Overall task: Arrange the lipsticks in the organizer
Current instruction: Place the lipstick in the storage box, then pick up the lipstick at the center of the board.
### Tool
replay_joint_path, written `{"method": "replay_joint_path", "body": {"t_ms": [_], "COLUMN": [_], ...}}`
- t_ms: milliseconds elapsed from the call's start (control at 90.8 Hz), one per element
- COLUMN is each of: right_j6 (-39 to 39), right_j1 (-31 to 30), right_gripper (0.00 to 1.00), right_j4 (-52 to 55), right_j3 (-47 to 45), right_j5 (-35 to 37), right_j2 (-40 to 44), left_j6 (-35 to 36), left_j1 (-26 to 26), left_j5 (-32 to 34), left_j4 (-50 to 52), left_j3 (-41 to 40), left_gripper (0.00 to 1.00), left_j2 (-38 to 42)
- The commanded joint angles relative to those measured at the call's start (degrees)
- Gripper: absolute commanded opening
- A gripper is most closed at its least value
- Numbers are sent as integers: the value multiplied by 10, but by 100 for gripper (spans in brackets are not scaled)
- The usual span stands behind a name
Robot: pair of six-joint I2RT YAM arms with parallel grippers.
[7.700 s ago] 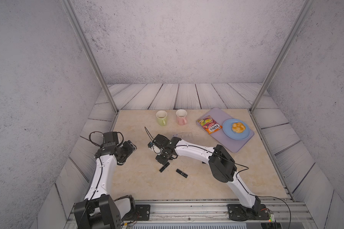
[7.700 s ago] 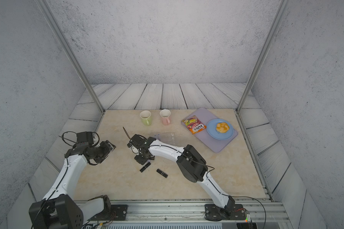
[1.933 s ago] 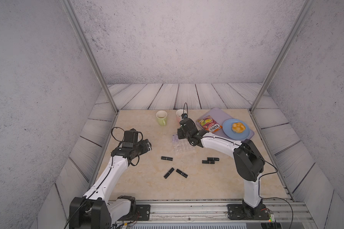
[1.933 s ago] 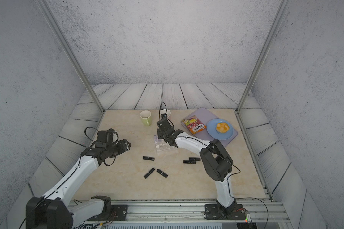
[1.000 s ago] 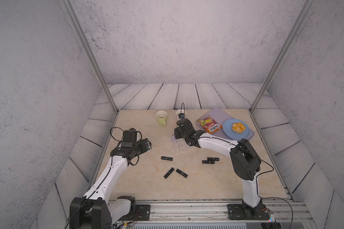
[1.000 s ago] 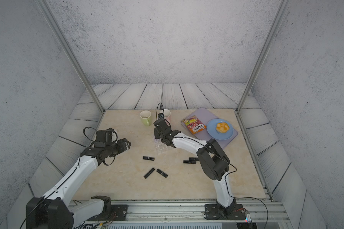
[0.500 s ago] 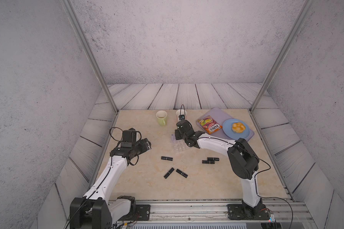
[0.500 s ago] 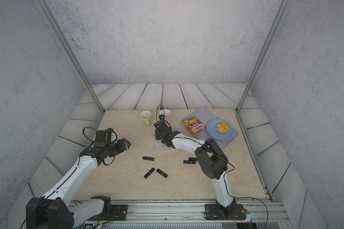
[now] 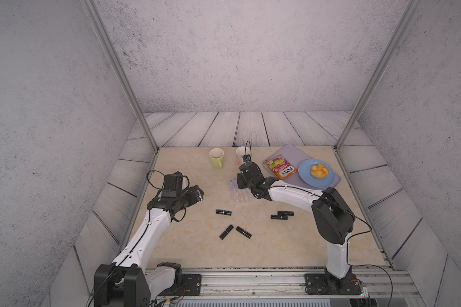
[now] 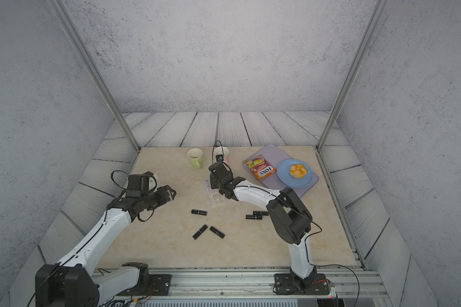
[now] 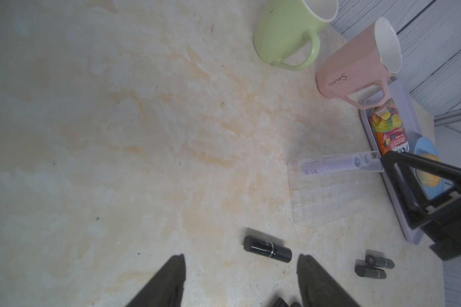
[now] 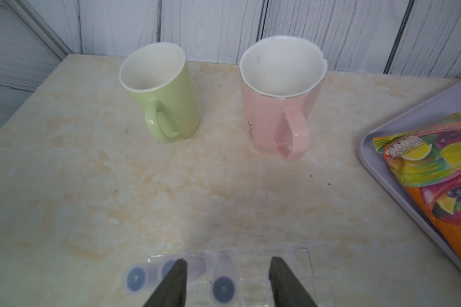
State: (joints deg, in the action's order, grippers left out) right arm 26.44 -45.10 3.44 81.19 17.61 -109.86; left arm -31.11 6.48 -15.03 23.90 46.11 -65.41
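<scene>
Beige marble-look tabletop (image 9: 186, 247), grey-walled booth. Right gripper (image 12: 228, 261) hung over clear organizer (image 9: 242, 197), jaws parted, gripping nothing. One lilac lipstick (image 12: 223, 288) stood in cell between its fingers, gap either side. Two more lilac lipsticks (image 12: 135, 279) stood in cells just outside one finger. Left gripper (image 11: 240, 261) spread wide, empty, above table; nearest black lipstick (image 11: 267, 249) lay flat just ahead of its tips. Four other black lipsticks (image 9: 279, 217) lay on table behind right gripper, outside organizer.
</scene>
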Motion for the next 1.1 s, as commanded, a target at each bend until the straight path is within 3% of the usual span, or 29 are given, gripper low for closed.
{"method": "replay_joint_path", "body": {"t_ms": [0, 297, 539, 672, 925, 1090], "right_j6": [20, 27, 21, 6, 13, -20], "right_j1": [-3, -12, -71, -99, -78, -59], "right_gripper": [56, 56, 53, 54, 57, 58], "right_j4": [32, 199, 326, 357, 401, 408], "right_j3": [-21, -159, -196, -177, -186, -175], "right_j5": [-16, -104, -198, -188, -101, -149], "right_j2": [74, 240, 263, 238, 243, 247], "left_j6": [7, 17, -10, -29, -27, -39], "left_j1": [-5, -1, 43, 53, 52, 53], "left_j5": [-6, -7, 4, 21, 40, 17], "left_j4": [3, 66, 92, 88, 95, 83], "left_j3": [-2, -4, -42, -65, -61, -67], "left_gripper": [72, 68, 65, 65, 66, 65], "left_j2": [-2, 26, 71, 84, 89, 72]}}
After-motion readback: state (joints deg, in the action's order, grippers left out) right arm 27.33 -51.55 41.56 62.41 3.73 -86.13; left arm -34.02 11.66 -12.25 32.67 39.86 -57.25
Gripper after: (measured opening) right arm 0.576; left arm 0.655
